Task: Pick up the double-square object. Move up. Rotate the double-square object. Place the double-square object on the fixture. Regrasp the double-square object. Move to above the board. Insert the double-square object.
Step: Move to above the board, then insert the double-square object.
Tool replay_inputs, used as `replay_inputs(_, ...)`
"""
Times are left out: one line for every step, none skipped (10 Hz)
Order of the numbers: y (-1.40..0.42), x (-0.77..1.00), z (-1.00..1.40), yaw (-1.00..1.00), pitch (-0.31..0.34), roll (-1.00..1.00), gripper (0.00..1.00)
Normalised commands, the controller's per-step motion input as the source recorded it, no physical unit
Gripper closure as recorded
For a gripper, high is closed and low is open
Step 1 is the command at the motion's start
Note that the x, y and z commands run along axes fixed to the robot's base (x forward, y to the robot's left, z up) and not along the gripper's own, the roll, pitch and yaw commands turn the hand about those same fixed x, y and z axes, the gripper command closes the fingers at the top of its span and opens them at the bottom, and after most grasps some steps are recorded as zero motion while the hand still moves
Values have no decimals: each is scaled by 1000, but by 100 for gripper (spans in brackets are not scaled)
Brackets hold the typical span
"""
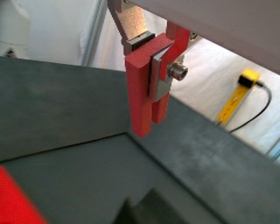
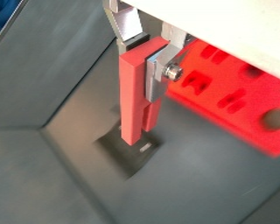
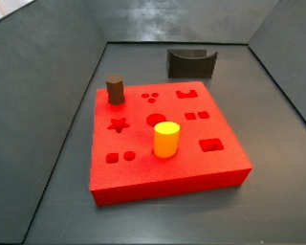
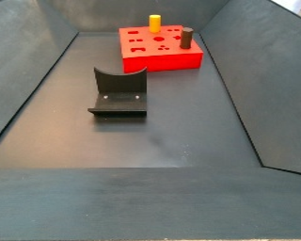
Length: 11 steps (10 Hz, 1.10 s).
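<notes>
Red double-square object: long thin piece, hanging upright, pinched near its upper end between the silver fingers of the gripper. Seen in both wrist views; neither side view shows arm or piece, so the gripper is judged to be high above the floor.

Progress: pick-up and lift read as done. In a wrist view the piece's lower end hangs over the fixture, clear of it, so the placing is judged as not yet made. Whether the rotation is finished cannot be told with certainty from these angles. Left: regrasp, carry to above the board, insertion.

Fixture: dark bracket on a base plate, nothing resting on it, standing on the floor well apart from the board.

Board: red slab with star, round and square cutouts. A yellow cylinder stands near its middle, a brown cylinder at one corner.

Surface: dark grey matte floor of a tray with sloping grey walls.

Room: pale surroundings beyond the walls; a yellow item with a black cable lies outside.
</notes>
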Motion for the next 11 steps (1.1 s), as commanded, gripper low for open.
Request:
replay_inputs(-1000,-575,369,-129,-78,-1000,100)
replay_inputs(-1000,-604,374,-132,-78,-1000,100)
replay_inputs(-958,-620,363,-134,-80,-1000,100)
replay_inputs(-555,-414,219,-134,-85,-1000,100)
replay_inputs(-301,-271,122,-130,-86,-1000,100)
replay_inputs(-150,-180,65,-122,-85,-1000,100)
replay_inputs(-81,-136,47,-96,-81,-829,100)
replay_inputs(-32,-105,22,-50,-73,-534,100)
replay_inputs(-12,-80,11,-32,-66,-368,100)
replay_inputs(-1,-61,10,-25,-56,-253,100)
replay_inputs(-9,0,-71,0,-10,0,100)
